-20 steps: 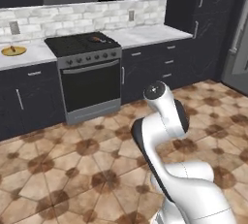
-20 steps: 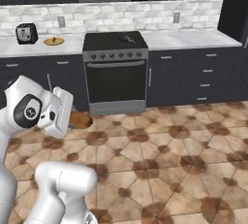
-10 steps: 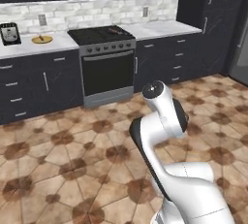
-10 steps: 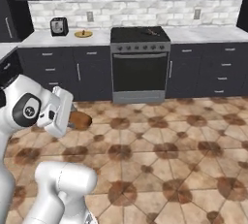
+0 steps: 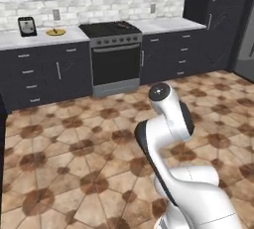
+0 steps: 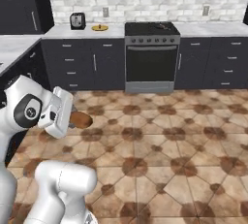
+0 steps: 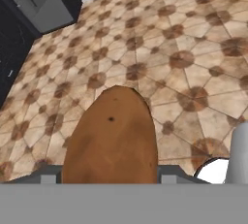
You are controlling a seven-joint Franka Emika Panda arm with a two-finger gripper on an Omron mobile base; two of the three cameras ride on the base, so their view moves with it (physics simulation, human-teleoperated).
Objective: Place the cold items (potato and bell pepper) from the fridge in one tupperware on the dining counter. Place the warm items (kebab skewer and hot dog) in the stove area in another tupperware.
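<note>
Potato [image 7: 110, 138] sits clamped in the gripper [image 6: 72, 120], carried above the tiled floor [image 6: 160, 150]; the kitchen view has swung so the stove [image 6: 152, 56] has shifted sideways, suggesting the base is turning toward the dining counter

The potato [image 7: 110, 138], a smooth orange-brown oval with a small dark speck, is held in the hand [image 6: 72, 120] above the tiled floor.

Glossy white rounded arm [image 5: 171, 139] segments (dark bands at joints), with a round grey joint cap.
</note>
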